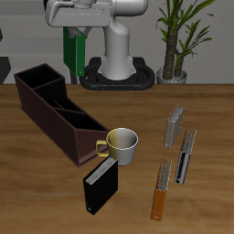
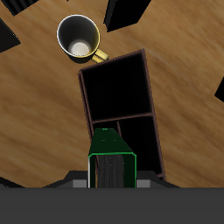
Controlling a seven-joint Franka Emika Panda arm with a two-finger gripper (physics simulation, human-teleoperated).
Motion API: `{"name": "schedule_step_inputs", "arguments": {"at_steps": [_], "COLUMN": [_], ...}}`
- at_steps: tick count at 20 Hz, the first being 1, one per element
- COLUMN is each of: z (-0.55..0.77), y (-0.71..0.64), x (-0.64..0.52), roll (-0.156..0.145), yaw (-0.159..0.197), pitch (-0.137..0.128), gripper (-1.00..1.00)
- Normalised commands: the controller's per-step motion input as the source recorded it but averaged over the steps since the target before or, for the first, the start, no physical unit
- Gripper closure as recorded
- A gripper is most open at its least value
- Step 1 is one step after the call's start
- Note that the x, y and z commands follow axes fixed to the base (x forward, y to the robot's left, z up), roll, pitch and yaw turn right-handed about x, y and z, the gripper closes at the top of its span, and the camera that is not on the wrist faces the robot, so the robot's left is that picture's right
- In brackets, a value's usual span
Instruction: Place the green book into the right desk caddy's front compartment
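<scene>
While held upright, green book [image 1: 72, 52], bright cover

The book [image 1: 72, 53] held in the pincer [image 1: 72, 66] is bright green. The caddy [image 1: 57, 111] is dark brown, black inside. The mug [image 1: 122, 145] is white with a yellow handle. Another book [image 1: 100, 186] is black. The desk [image 1: 37, 192] shows brown wood grain.

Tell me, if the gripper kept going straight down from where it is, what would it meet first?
Probably the caddy. The gripper points down, shut on the green book, and its own camera looks into the caddy's open compartments. The book's lower edge would likely arrive first, in a compartment or on a divider; depth is hard to judge.
</scene>
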Motion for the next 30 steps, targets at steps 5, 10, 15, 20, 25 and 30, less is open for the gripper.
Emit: {"name": "schedule_step_inputs", "arguments": {"at_steps": [5, 10, 15, 20, 25, 30], "z": [-0.17, -0.15, -0.05, -0.07, 0.02, 0.00], "y": [-0.02, 0.00, -0.11, 0.01, -0.04, -0.13], "x": [0.03, 0.04, -0.03, -0.09, -0.04, -0.05], "roll": [0.008, 0.009, -0.023, -0.005, -0.015, -0.026], "yaw": [-0.055, -0.004, -0.037, -0.008, -0.001, -0.025], "pitch": [0.024, 0.006, 0.003, 0.005, -0.010, -0.006], "gripper": [1.00, 1.00, 1.00, 1.00, 1.00, 1.00]}}
